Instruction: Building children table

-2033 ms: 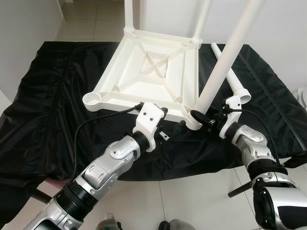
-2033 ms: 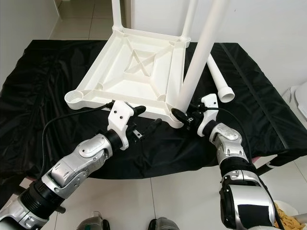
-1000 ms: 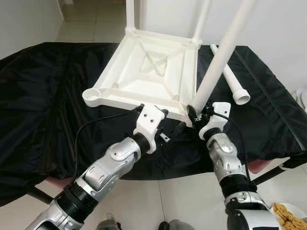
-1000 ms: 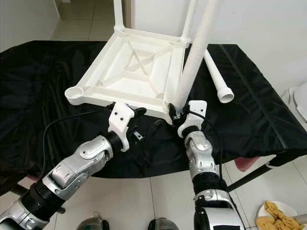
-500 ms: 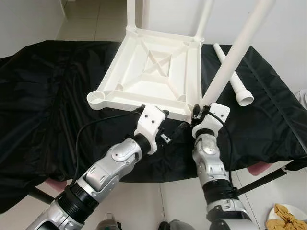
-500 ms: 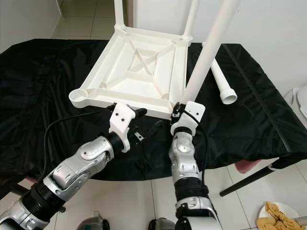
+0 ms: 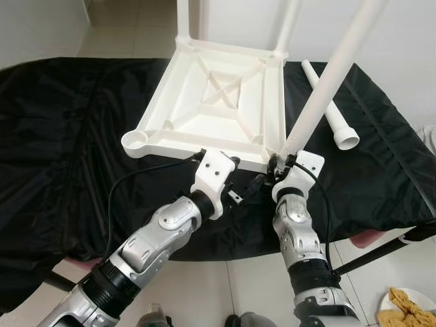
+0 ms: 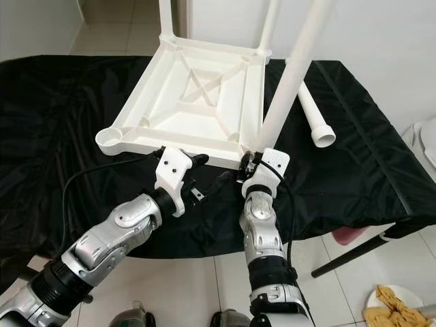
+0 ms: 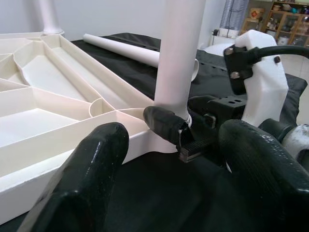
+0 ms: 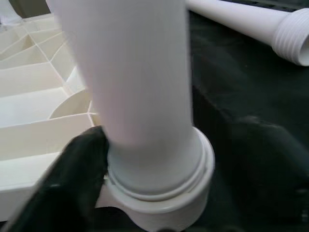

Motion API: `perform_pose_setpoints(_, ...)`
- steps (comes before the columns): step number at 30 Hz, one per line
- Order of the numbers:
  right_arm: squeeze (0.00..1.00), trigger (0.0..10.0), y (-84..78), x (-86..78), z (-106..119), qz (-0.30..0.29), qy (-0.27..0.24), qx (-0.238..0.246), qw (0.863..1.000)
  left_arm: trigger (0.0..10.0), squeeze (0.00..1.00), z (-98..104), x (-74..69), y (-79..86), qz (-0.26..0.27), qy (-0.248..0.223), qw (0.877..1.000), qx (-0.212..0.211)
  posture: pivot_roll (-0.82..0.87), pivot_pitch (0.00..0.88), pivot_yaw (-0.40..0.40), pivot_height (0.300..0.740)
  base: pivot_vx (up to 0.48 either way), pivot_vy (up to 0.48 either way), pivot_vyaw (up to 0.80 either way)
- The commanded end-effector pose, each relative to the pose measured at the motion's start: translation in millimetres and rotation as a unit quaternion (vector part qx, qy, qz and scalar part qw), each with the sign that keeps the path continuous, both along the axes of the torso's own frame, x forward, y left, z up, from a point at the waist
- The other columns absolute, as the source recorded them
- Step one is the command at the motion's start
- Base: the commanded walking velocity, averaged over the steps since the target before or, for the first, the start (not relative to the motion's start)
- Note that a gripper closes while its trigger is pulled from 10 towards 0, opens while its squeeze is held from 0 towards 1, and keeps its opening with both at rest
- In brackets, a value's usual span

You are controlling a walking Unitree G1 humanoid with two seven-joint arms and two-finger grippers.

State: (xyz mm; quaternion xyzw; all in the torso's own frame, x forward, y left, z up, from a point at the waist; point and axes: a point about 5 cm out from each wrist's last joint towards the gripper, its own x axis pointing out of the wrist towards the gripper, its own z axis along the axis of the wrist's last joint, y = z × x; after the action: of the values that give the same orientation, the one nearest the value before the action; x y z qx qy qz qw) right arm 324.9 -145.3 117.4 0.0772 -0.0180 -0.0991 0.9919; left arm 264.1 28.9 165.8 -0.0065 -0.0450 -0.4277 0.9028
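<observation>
1. Head views: the upturned tabletop (image 7: 218,102) is lying on the black-draped worktop (image 7: 61,157); two far legs are standing fitted, one loose leg (image 7: 327,102) lying beside, one socket (image 7: 138,140) waiting empty.
2. Left wrist view: the left tool (image 9: 174,179) is hovering spread near the corner.
3. Right wrist view: the right tool (image 8: 249,163) is open around the near leg (image 10: 140,87) at its socket.

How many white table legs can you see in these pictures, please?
4. Two stand in the far corners of the upturned tabletop: far left, far right. One leans at the near right corner, between the right hand's open fingers. One lies loose on the black cloth.
</observation>
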Motion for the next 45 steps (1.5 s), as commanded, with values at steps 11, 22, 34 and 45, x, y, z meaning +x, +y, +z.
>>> perform_pose_setpoints(11,0.00,10.0,-34.5,3.8,8,0.149,-0.030,-0.024,0.988,10.0,0.00,0,-11.6,-6.9,-0.124,-0.007,0.992,0.009,0.01,0.066,-0.041,0.740,0.000,0.000,0.00)
perform_pose_setpoints(22,0.00,10.0,-54.1,12.1,15,0.288,-0.029,-0.091,0.953,10.0,0.00,1,-10.1,-6.3,-0.123,-0.009,0.992,0.010,0.00,0.060,-0.032,0.740,0.000,0.000,0.00)
perform_pose_setpoints(34,0.00,10.0,-60.7,25.2,14,0.379,0.005,-0.126,0.917,10.0,0.00,3,-7.1,-4.4,-0.123,-0.014,0.992,0.014,0.01,0.048,-0.021,0.740,0.000,0.000,0.00)
perform_pose_setpoints(45,0.00,0.2,-64.5,29.8,18,0.396,0.011,-0.146,0.906,10.0,0.00,3,-6.8,-4.1,-0.123,-0.016,0.992,0.014,0.02,0.046,-0.021,0.740,0.000,0.000,0.00)
